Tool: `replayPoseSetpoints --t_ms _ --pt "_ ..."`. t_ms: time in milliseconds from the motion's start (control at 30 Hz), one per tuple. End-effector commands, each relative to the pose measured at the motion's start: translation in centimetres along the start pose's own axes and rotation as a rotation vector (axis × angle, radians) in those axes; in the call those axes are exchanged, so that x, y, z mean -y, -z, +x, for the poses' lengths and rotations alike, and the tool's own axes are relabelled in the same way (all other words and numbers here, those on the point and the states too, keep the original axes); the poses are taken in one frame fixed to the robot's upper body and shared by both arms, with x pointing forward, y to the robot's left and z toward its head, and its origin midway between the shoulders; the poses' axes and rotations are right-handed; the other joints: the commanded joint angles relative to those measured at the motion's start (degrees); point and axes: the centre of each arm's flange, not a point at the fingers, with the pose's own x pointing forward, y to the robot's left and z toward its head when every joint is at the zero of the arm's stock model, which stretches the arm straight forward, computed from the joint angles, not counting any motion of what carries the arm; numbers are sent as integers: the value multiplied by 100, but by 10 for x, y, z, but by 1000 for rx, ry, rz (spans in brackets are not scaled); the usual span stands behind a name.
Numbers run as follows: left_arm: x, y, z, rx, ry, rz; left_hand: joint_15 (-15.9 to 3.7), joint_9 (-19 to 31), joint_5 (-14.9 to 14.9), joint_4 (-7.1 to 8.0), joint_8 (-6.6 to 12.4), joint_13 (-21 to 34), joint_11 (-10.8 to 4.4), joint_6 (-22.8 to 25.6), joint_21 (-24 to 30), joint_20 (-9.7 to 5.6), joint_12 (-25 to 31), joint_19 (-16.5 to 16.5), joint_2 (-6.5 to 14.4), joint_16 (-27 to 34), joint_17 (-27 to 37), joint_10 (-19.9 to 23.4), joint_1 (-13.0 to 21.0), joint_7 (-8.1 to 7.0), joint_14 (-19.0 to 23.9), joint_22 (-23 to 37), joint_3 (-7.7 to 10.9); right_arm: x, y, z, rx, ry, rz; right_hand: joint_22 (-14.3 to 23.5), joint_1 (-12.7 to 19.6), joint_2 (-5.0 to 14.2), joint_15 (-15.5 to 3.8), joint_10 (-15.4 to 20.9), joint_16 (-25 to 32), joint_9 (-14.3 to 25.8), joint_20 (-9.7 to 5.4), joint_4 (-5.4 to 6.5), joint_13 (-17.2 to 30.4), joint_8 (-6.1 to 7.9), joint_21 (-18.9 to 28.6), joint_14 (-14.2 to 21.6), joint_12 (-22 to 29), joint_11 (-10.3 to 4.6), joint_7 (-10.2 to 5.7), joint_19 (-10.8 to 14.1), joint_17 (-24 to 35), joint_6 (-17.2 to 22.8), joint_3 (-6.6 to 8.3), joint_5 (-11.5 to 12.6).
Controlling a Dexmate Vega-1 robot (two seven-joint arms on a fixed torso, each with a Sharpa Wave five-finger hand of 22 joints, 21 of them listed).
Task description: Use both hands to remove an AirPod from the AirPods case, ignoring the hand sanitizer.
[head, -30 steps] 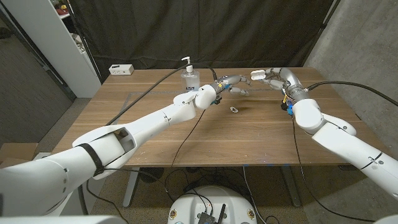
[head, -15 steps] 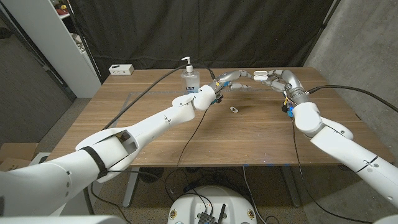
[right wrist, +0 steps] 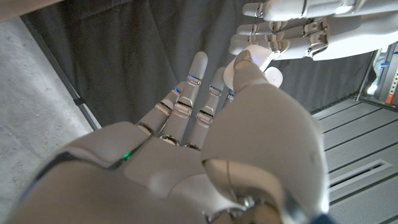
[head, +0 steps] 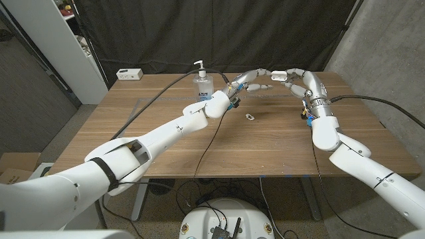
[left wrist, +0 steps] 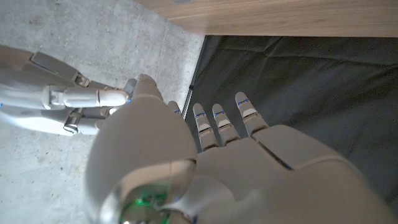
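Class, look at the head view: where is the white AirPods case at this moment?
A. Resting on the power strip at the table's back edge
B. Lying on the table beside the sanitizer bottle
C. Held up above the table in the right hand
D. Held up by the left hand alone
C: the AirPods case sits in the raised right hand, with the left hand reaching toward it.

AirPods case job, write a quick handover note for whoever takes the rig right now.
Right hand holds the white AirPods case up over the table's far edge. Left hand reaches toward the case, fingertips close by; it is empty. A small white piece, perhaps an AirPod, lies on the table. Hand sanitizer stands untouched. Left: confirm an AirPod is out.
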Motion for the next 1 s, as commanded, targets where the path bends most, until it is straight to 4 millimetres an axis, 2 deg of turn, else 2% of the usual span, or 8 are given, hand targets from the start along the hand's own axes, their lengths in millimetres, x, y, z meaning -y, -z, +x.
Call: replayPoseSetpoints --t_ms 33,167,333,400,733,1000 --pt "-8 -10 -2 88 -24 -113 -235 8 -28 -19 -23 20 7 -94 7 14 2 8 -23 -19 29 17 40 -30 18 29 22 -3 -4 1 26 -27 11 10 18 29 -903 403 -49 1043 38 136 779 -16 -10 1 543 -353 -237 -7 47 296 160 3" --pt "-8 -13 -4 104 -14 -111 -248 3 -41 -38 -10 32 -49 -119 2 2 -8 15 -71 -32 29 -1 41 -76 22 32 14 -4 -4 3 5 -38 20 9 -8 20 -904 433 -77 1015 46 149 746 -20 -10 10 531 -328 -232 -6 71 314 153 1" --pt "-7 -15 -10 123 -20 -113 -247 2 -50 -85 24 42 -48 -80 -5 19 -6 17 -139 -49 20 12 77 -80 23 34 6 -4 -4 5 -21 -55 28 9 5 13 -909 422 -99 998 58 133 746 -19 -5 31 522 -323 -227 10 106 328 159 8" --pt "-7 -16 -13 126 -26 -110 -273 5 -52 -127 86 53 -123 58 -10 14 14 24 -162 -46 15 67 123 -79 72 36 17 -4 -4 5 -29 -60 34 9 5 17 -907 471 -100 986 64 132 729 -22 -2 49 529 -322 -226 18 119 332 162 11" --pt "-8 -16 -24 130 -5 -104 -330 6 -77 -172 196 77 -189 403 -9 -52 40 73 -209 -58 14 151 134 -81 124 41 12 -4 -6 9 -80 -77 60 13 -35 9 -908 515 -153 960 103 141 695 -16 24 101 513 -305 -152 95 178 352 157 23" --pt "-7 -13 -26 110 9 -90 -355 11 -103 -162 393 95 -229 1124 -38 -63 26 68 -212 -81 24 161 42 -72 119 45 -15 -4 -7 12 -103 -90 74 15 -49 -2 -903 537 -172 951 115 137 680 -2 38 147 505 -286 -122 142 212 380 155 30"
